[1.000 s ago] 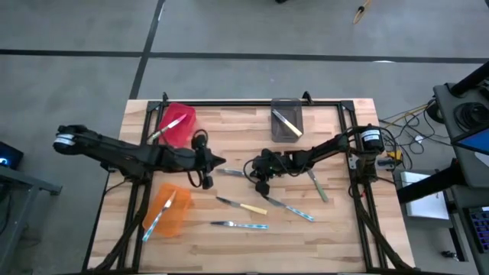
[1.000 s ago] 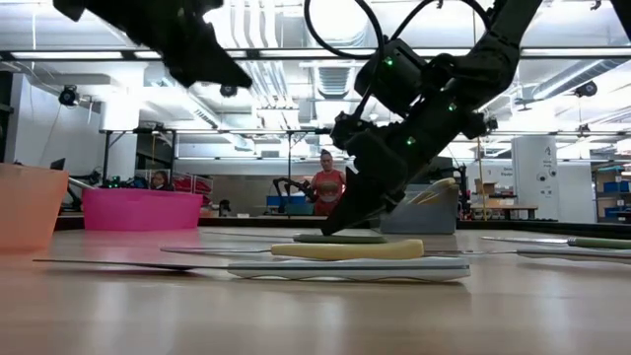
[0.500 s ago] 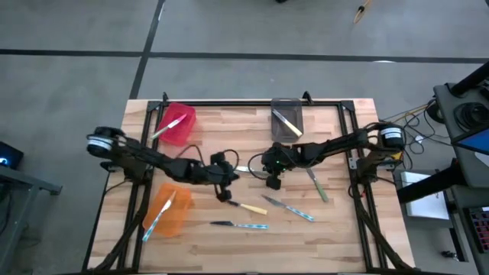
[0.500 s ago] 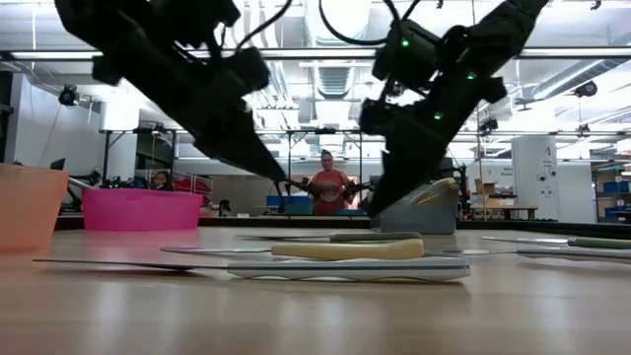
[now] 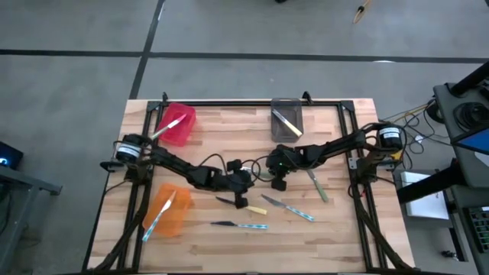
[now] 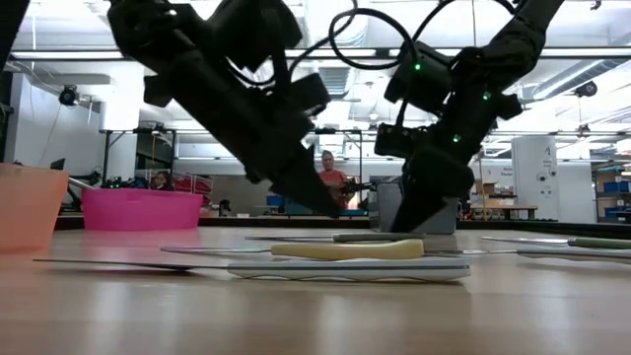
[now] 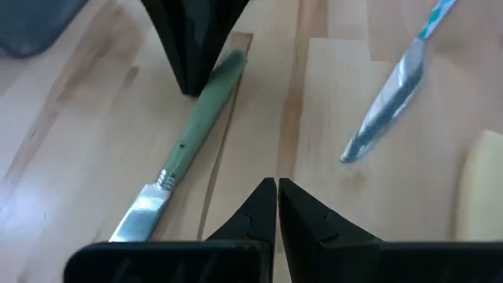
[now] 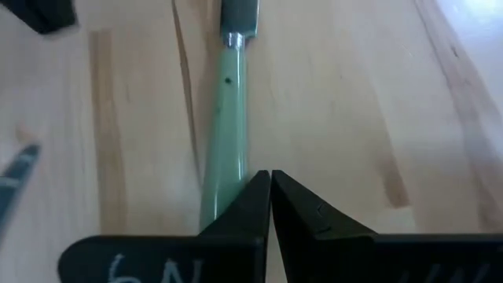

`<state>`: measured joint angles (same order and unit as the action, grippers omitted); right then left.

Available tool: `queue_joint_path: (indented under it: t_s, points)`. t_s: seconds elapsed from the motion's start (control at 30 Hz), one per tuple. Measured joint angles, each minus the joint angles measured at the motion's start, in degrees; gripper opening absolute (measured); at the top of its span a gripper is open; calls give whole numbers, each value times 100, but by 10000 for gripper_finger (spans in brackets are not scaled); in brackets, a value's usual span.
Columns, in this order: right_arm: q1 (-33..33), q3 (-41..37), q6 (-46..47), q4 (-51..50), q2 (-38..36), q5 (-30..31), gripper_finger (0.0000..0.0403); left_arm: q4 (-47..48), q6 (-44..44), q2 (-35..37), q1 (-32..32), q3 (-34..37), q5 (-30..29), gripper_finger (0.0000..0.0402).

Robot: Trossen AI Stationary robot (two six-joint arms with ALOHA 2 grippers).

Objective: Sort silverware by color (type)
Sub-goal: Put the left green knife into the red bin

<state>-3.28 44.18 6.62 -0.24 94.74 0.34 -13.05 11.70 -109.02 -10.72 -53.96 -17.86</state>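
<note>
A green-handled knife (image 7: 196, 130) lies flat at the table's middle, blade toward the left. My right gripper (image 8: 269, 176) is shut at the handle's free end. My left gripper (image 7: 277, 184) is shut too. It hangs just above the table (image 5: 336, 221) beside the same handle and touches nothing; the low view shows its tip (image 6: 330, 209) clear of the wood. Loose on the near half lie a yellow-handled knife (image 5: 248, 205), two blue-handled ones (image 5: 292, 208) (image 5: 241, 225) and a second green one (image 5: 317, 186). My right gripper sets its shut fingertips (image 7: 189, 82) against the green handle's side near its free end (image 8: 220, 169). It comes slanting down from the table's right, in line with the knife. The knife lies flat on the wood.
A red bin (image 5: 178, 124) at the far left, a grey bin (image 5: 286, 121) at the far middle and an orange bin (image 5: 168, 212) at the near left each hold silverware. A dark frame (image 5: 252, 103) runs along the table's edges. People stand in the room beyond.
My left gripper has swung down and toward the table's right, from beside the red bin to the green knife at the middle, staying shut. My right gripper has drawn back toward the right edge, and the green knife has slid that way with it.
</note>
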Motion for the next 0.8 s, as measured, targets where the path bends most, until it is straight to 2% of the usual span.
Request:
queue_joint_path:
  t_s: [0.13, 0.37, 0.6, 0.8]
  points:
    - [24, -2, 286, 420, 100, -136, 9, 379, 18, 46, 2, -28, -270, 0]
    - [76, -8, 738, 1184, 127, -582, 9, 527, -49, 224, 1, 167, -264, 0]
    - [97, 11, 997, 1678, 227, -449, 9, 499, -70, 228, -15, 223, -215, 0]
    - [114, 11, 930, 1511, 170, -376, 9, 236, -71, 117, -11, 223, -216, 0]
